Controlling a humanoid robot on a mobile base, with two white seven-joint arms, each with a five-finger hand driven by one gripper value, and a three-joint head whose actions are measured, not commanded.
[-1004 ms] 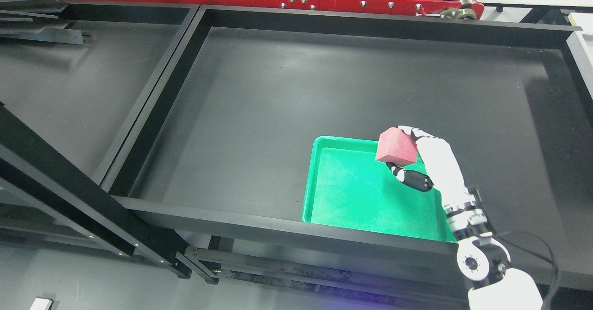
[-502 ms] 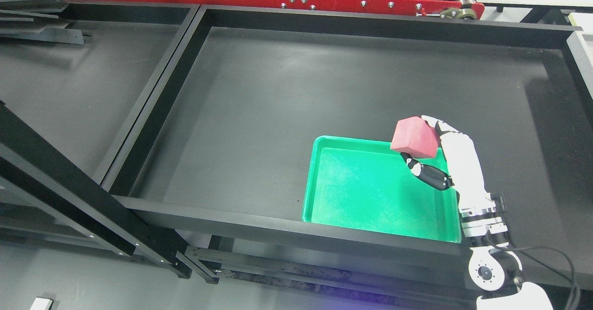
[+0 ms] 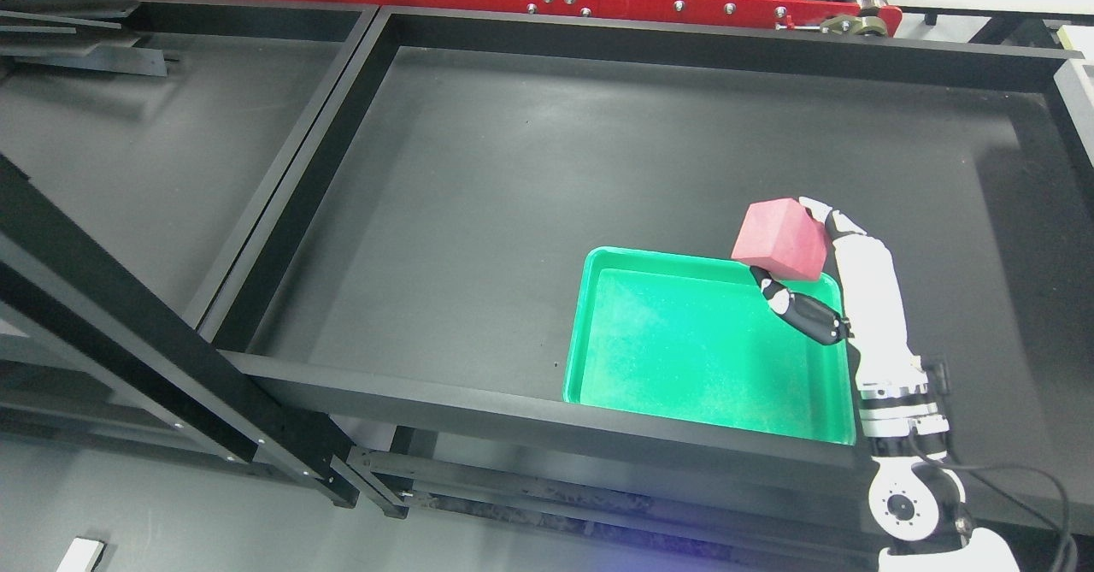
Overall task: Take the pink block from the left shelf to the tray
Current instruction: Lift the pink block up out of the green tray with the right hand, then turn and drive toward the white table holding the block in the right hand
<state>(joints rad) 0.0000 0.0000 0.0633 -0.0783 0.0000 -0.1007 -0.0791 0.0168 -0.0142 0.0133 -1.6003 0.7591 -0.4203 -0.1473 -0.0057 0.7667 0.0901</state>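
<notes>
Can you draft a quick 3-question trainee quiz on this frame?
1. True or false: the pink block lies flat on the green tray.
2. Which hand holds the block? A) left B) right C) neither
3. Fill in: the tray sits near the ______ wall of the black bin.

Key: 1 false, the block is held above the tray's far right corner. 2 B. 3 front.
</notes>
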